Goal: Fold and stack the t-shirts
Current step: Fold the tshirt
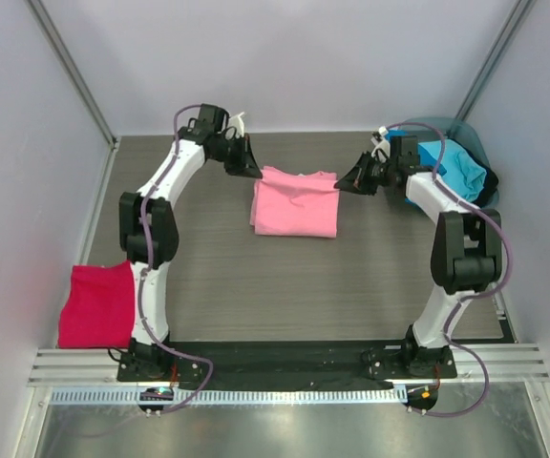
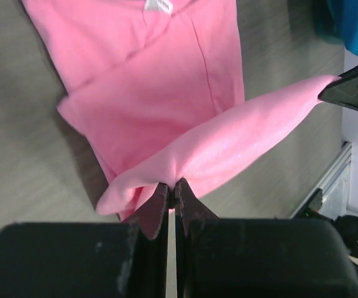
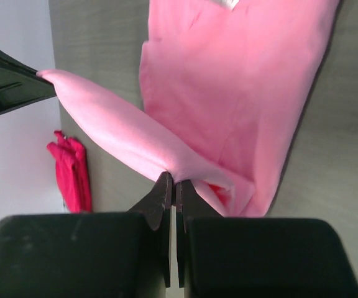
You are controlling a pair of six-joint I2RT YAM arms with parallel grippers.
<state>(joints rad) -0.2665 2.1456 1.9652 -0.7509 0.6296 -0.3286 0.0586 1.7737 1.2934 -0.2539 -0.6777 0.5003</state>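
A light pink t-shirt (image 1: 295, 202) lies partly folded in the middle of the table. My left gripper (image 1: 249, 164) is at its far left corner and my right gripper (image 1: 355, 179) at its far right corner. In the left wrist view the left gripper (image 2: 172, 185) is shut on a pinched fold of the pink t-shirt (image 2: 154, 93). In the right wrist view the right gripper (image 3: 174, 184) is shut on the same lifted edge of the pink t-shirt (image 3: 241, 81). That edge hangs stretched between the two grippers above the rest of the cloth.
A crimson t-shirt (image 1: 97, 303) lies folded at the table's left edge, beside the left arm. Blue and turquoise t-shirts (image 1: 454, 164) sit in a grey-teal tub (image 1: 474, 141) at the back right, behind the right arm. Walls close in the table on three sides.
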